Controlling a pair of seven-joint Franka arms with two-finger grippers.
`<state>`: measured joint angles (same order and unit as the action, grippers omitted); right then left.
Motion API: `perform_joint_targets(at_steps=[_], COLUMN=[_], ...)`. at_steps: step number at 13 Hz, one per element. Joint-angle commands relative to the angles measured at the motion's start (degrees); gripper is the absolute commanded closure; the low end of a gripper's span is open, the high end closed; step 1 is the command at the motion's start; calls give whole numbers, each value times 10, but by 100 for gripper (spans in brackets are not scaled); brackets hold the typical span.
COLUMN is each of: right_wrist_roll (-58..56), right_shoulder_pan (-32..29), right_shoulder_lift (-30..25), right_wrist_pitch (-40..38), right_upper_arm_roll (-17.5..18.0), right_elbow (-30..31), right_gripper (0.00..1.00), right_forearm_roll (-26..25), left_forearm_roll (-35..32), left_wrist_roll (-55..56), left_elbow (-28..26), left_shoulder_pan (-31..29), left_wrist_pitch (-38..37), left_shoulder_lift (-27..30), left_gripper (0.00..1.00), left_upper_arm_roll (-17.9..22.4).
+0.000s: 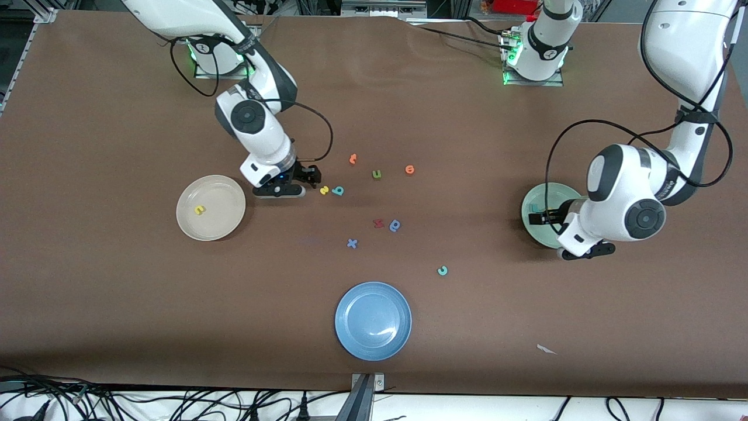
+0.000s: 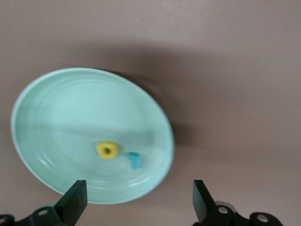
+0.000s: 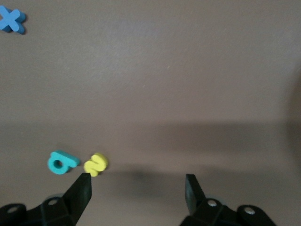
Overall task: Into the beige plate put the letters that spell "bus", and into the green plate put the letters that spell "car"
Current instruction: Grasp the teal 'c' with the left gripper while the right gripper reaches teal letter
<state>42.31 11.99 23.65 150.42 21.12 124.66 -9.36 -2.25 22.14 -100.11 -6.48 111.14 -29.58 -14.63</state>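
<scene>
My left gripper (image 2: 136,200) hangs over the green plate (image 2: 51,113), jaws wide, yellow a (image 2: 107,149) and teal r (image 2: 134,160) inside; right gripper (image 3: 137,188) gapes beside yellow s (image 3: 96,164), teal b (image 3: 61,162); yellow u (image 1: 200,209) in beige plate (image 1: 225,196).

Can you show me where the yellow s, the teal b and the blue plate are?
yellow s (image 3: 96,164): right wrist view, on the middle of the letter.
teal b (image 3: 61,162): right wrist view, on its round part.
blue plate (image 1: 350,345): front view, on the bare rim nearest the camera.

Brown table (image 1: 117,304) with three plates (image 1: 211,207) and scattered foam letters (image 1: 352,243).
</scene>
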Motion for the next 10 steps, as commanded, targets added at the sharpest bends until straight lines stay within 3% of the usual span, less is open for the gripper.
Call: perform_joint_targets(at_steps=[1, 4, 6, 10], right_wrist_roll=[56, 94, 102, 103], right_shoulder_pan=[15, 29, 37, 39], right_shoulder_lift=[28, 46, 59, 69], right_wrist_pitch=[7, 41, 64, 70], right_upper_arm_roll=[-4, -4, -5, -6], right_elbow=[-25, -26, -26, -26], right_gripper=[12, 12, 12, 12], right_forearm_roll=[-1, -2, -1, -18], left_forearm_roll=[-7, -9, -10, -15], left_wrist_roll=[164, 305, 398, 433], left_elbow=[51, 107, 115, 114], left_shoulder_pan=[22, 67, 77, 117], left_wrist_pitch=[15, 37, 84, 108], left_shoulder_lift=[-26, -84, -101, -115], left_gripper=[1, 1, 1, 1], left_upper_arm_roll=[-28, -26, -26, -23])
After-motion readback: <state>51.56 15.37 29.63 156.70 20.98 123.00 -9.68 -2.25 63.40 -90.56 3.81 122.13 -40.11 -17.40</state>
